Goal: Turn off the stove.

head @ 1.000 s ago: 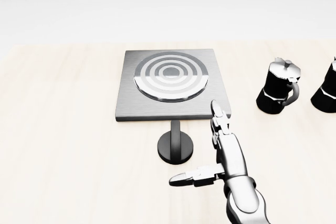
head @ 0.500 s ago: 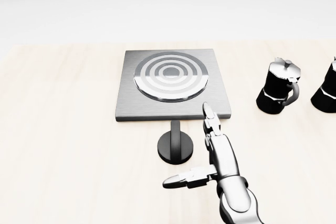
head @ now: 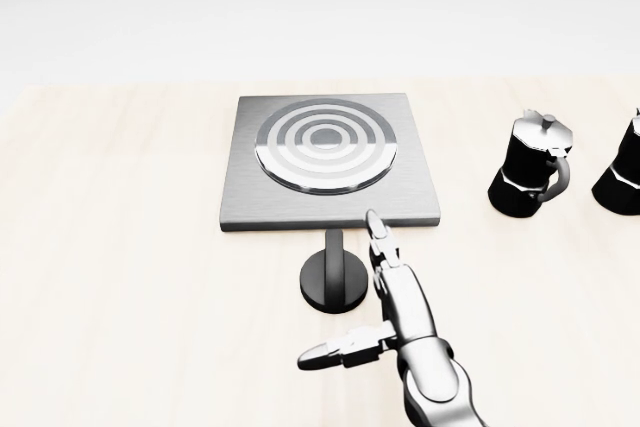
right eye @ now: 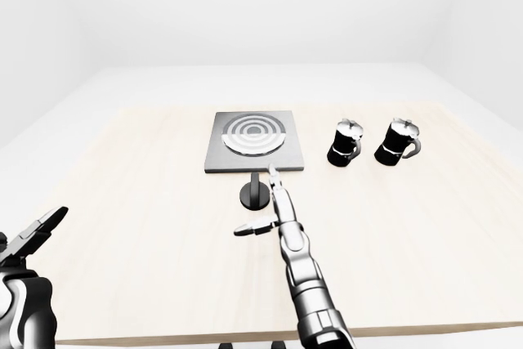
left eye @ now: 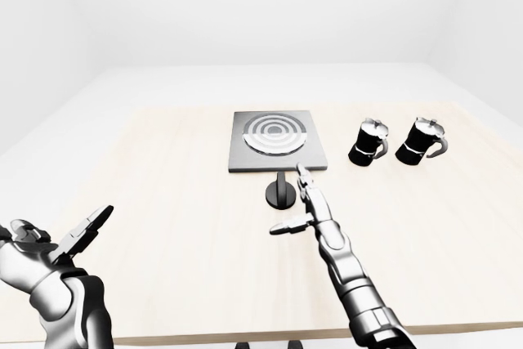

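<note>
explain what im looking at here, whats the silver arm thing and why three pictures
These are simulator renders from three cameras on a humanoid robot's head: one central, two side by side like eyes. The silver arm is its right arm; the right robot hand, fingers open, reaches beside the stove's black knob. The left robot hand waits at lower left, also open, holding nothing. On the pale wooden table lie a flat stove with ringed burner and two black moka pots.

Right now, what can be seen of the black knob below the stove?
The knob is a glossy black round disc lying flat on the light wooden table, with a narrow upright bar across it that points toward the stove just above it in the head view. The right hand is open, fingers beside its right edge; actual contact cannot be told.
</note>
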`<state>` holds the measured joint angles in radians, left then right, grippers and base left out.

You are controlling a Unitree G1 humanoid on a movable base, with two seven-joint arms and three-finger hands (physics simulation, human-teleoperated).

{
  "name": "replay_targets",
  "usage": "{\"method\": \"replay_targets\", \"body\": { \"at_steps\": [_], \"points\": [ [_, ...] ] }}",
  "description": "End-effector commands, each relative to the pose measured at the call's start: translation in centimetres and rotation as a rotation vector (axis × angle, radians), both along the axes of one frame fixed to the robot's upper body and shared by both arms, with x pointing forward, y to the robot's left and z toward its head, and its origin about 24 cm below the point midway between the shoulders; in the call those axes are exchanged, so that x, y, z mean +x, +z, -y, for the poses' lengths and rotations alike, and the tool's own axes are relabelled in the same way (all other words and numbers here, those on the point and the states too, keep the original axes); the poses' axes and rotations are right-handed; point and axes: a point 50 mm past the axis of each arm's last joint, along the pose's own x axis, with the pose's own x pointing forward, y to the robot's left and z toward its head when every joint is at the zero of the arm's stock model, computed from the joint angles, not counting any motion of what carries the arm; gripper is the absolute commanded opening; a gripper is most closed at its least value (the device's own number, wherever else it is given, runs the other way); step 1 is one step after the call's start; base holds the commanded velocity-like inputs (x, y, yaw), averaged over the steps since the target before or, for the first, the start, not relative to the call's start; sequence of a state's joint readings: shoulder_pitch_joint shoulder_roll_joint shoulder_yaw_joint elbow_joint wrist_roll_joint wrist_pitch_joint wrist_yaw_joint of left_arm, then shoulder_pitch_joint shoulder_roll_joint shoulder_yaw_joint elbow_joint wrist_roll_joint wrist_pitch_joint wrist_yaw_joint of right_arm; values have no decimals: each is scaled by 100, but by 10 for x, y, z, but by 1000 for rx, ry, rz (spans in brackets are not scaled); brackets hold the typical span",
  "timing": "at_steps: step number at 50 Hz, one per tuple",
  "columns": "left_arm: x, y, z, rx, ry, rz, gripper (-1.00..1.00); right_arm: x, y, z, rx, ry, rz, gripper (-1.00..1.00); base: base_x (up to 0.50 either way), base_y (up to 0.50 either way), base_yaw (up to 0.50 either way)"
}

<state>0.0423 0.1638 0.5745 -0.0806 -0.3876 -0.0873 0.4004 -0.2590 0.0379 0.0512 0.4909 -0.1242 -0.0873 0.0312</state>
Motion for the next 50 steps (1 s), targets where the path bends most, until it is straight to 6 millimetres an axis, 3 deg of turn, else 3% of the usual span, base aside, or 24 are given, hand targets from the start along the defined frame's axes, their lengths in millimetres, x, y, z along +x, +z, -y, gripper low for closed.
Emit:
{"method": "replay_targets", "body": {
  "at_steps": [1, 40, 50],
  "points": [
    [0, 0, 0, -1, 0, -1, 100, 1, -7, -3, -3, 14, -37, 100, 0, 0, 0],
    [1, -1, 0, -3, 0, -2, 100, -3, -9, -18, -20, 65, -41, 100, 0, 0, 0],
    [1, -1, 0, -4, 0, -3, 100, -14, -13, -21, -15, 71, -46, 100, 0, 0, 0]
  ]
}}
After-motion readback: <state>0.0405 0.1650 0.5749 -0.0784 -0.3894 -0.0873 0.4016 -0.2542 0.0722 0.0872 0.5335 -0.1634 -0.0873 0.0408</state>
